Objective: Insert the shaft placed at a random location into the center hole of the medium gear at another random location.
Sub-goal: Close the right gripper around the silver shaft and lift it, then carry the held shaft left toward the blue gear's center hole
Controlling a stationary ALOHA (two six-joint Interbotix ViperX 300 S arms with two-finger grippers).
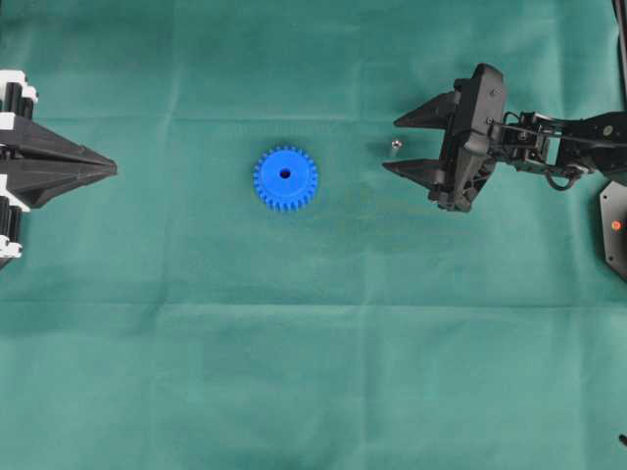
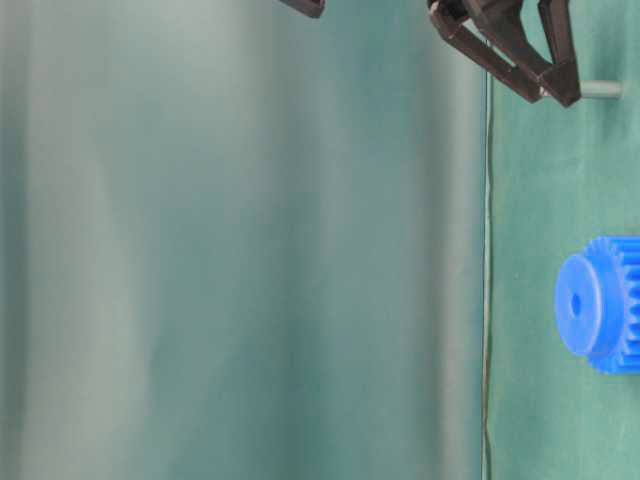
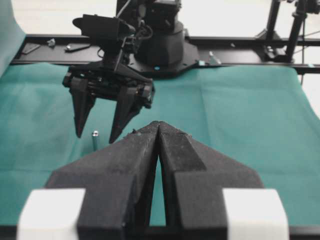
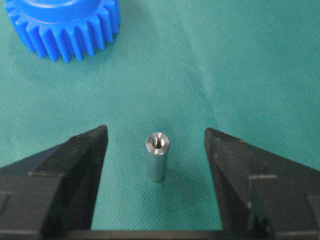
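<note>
The blue medium gear (image 1: pixel 285 177) lies flat on the green cloth, its dark center hole (image 1: pixel 285 174) facing up; its teeth also show in the right wrist view (image 4: pixel 65 27). The silvery shaft (image 1: pixel 396 145) stands upright on the cloth to the right of the gear. My right gripper (image 1: pixel 392 145) is open, with a finger on each side of the shaft (image 4: pixel 157 156) and not touching it. My left gripper (image 1: pixel 113 169) is shut and empty at the far left, well away from the gear. The shaft also shows in the left wrist view (image 3: pixel 94 139).
The green cloth (image 1: pixel 313 343) covers the table. The right arm's black base plate (image 1: pixel 614 225) sits at the right edge. A cloth backdrop (image 2: pixel 240 250) fills the table-level view's left.
</note>
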